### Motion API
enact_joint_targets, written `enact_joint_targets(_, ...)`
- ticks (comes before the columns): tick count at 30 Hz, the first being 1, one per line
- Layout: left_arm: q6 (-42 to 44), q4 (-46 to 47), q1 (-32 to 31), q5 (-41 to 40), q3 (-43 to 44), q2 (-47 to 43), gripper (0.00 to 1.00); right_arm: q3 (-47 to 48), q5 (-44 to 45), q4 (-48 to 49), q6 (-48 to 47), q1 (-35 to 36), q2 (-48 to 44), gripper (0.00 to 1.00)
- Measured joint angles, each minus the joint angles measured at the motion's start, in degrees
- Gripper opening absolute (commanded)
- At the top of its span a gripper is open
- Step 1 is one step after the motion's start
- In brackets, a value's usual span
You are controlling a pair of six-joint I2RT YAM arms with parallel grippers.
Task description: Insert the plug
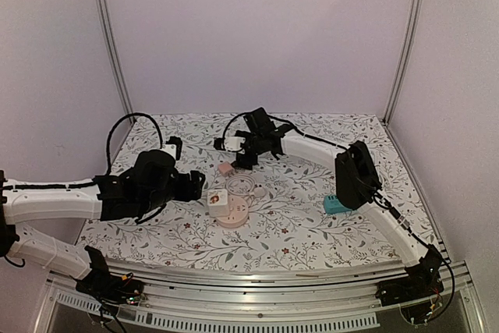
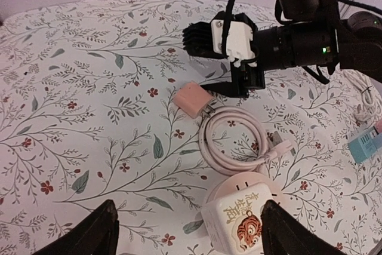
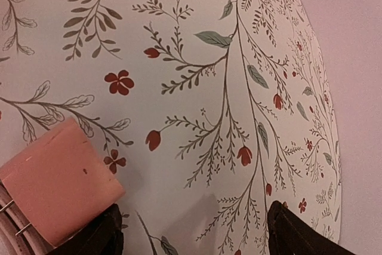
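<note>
A pink plug (image 2: 192,100) lies on the flowered table, its prongs toward a coiled pink cable (image 2: 233,141). It also shows in the top view (image 1: 226,168) and the right wrist view (image 3: 57,180). A white cube with a tiger picture (image 2: 242,219) sits on a round pink socket base (image 1: 231,212). My left gripper (image 2: 188,231) is open well above the table, the cube just inside its right finger. My right gripper (image 3: 196,234) is open and empty, hovering next to the plug, which lies by its left finger.
A teal box (image 1: 336,206) lies to the right of the socket base and shows in the left wrist view (image 2: 365,143). A white cable (image 2: 365,103) trails at the right. Purple walls and metal posts enclose the table.
</note>
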Motion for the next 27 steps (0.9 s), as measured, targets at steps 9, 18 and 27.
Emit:
enact_joint_targets(9, -0.4, -1.1, 0.7, -1.3, 0.0, -0.1, 0.82, -2.8, 0.4, 5.5, -2.8, 2.6, -0.6, 0.67)
enact_joint_targets(18, -2.2, -2.6, 3.3, -2.3, 0.0, 0.7, 0.82, -5.2, -0.8, 10.4, -5.8, 3.9, -0.6, 0.60)
enact_joint_targets(27, 0.1, -2.0, 9.0, 2.2, 0.0, 4.7, 0.97, -9.7, -0.5, 20.0, -4.8, 3.7, -0.8, 0.63)
